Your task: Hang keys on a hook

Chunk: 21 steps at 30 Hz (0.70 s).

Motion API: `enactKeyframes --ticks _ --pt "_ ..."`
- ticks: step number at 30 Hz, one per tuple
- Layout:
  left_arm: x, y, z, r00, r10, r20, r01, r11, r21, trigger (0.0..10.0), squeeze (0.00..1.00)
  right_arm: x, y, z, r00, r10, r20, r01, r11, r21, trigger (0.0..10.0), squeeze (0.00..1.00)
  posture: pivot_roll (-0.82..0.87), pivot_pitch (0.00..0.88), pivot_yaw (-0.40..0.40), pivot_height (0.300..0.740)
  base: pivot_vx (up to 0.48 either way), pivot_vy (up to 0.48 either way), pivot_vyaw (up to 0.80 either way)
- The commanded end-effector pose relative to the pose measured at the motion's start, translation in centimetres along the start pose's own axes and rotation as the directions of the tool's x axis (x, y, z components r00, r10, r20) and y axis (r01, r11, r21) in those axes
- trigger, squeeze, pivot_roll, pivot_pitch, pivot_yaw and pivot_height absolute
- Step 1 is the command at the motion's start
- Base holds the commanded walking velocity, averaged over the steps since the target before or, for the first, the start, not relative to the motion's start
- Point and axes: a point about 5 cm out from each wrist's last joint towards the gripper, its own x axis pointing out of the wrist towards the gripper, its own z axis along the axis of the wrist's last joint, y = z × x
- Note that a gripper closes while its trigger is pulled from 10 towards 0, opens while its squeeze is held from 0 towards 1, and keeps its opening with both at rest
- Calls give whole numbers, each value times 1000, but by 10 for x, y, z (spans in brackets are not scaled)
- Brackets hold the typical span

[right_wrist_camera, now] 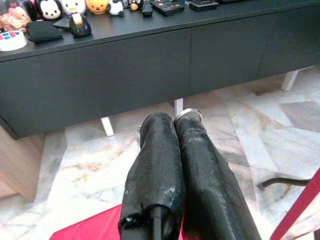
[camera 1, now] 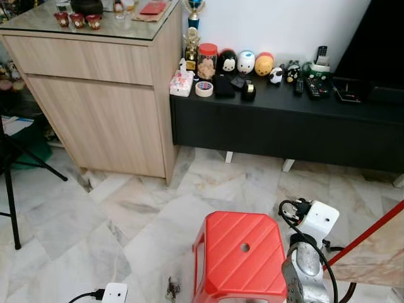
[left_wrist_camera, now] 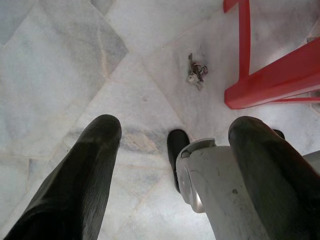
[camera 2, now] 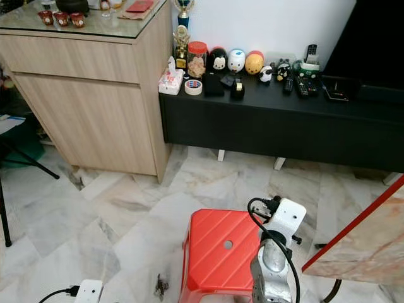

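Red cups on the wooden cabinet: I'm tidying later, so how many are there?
3, in a row on the glass top of the wooden cabinet near the middle of its front edge. More may sit out of frame.

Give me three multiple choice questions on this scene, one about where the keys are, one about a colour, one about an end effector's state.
1. Where are the keys?
A. On the floor beside the stool
B. On the black cabinet
C. On the stool

2. What colour is the stool?
A. Blue
B. Red
C. White

3. How is the left end effector?
A. Shut on the keys
B. Open, holding nothing
C. Shut on a remote

Answers: 1 A, the keys lie on the marble floor by the stool's leg. 2 B, its plastic is red. 3 B, its fingers stand apart above the floor.
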Motion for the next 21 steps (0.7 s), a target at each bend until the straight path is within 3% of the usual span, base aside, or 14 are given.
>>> enactKeyframes --ticks 1,21 --pt "-2 -4 -8 1000 -9 -27 9 1000 15 10000 0 -2 -1 -5 1000 8 -29 -7 1000 6 10000 0 15 43 -80 740 0 0 0" --pt "-5 -10 -17 999 -28 -39 29 999 21 10000 0 -3 -1 -10 997 52 -64 -51 998 21 10000 0 13 43 -76 740 0 0 0"
